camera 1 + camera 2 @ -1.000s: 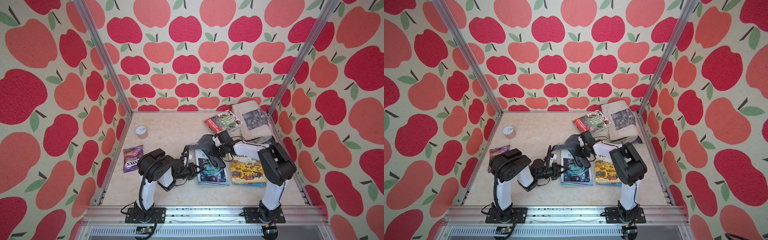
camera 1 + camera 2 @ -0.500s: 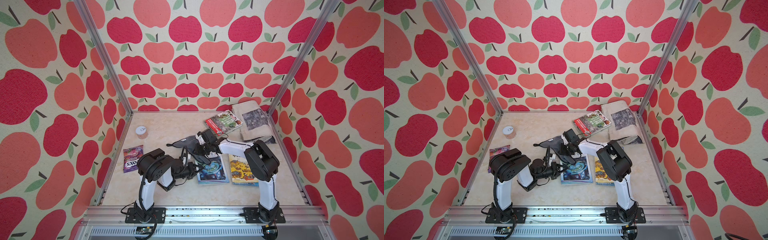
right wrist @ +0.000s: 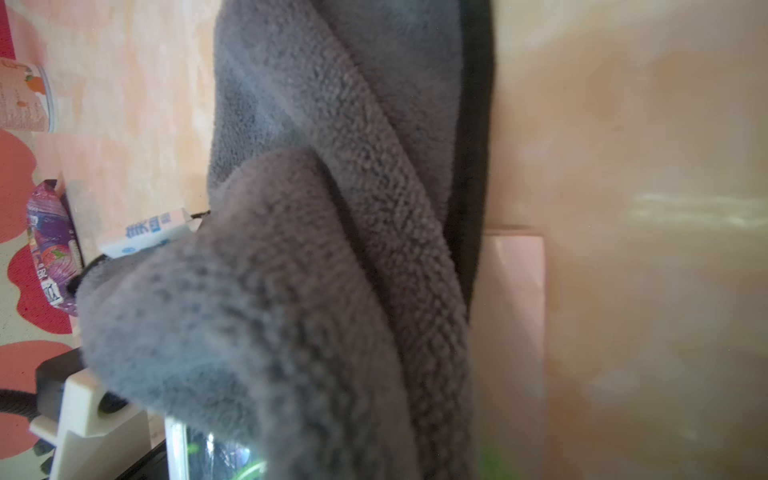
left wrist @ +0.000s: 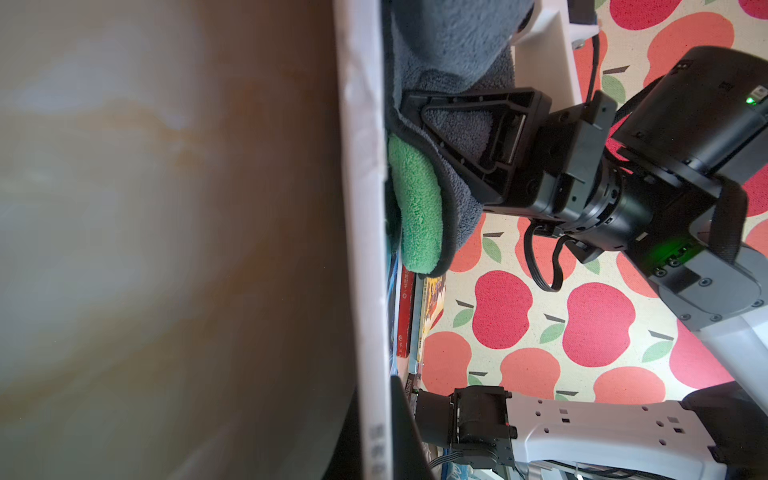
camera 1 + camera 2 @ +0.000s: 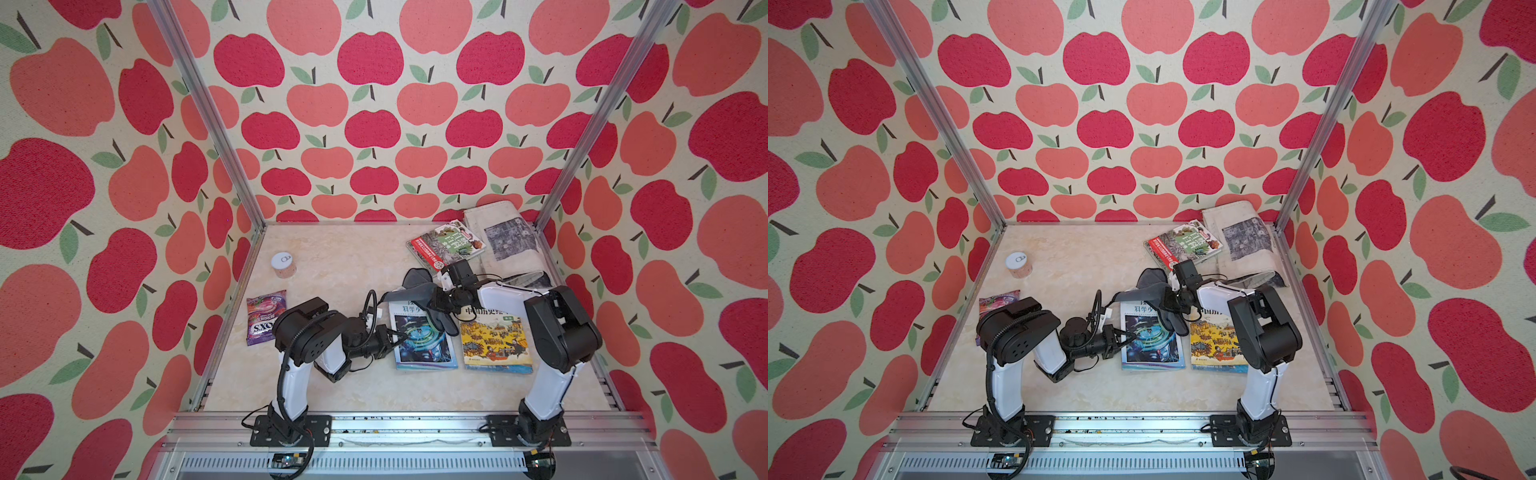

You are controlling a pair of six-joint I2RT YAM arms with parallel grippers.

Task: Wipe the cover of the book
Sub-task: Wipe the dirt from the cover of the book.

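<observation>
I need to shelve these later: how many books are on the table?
3: a blue book partly under the grey cloth, a yellow book beside it, and a green-and-red book at the back, by the newspaper. Others could be hidden under the newspaper.

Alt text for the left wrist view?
Right gripper, shut on a grey cloth with a green underside, presses it against a book seen edge-on. Blurred marble table fills one side, apple wallpaper the other.

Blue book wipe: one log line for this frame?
step: wipe cover | right hand: shut on grey cloth, cloth over far end of blue book | left hand: shut, tips at book edge
</observation>
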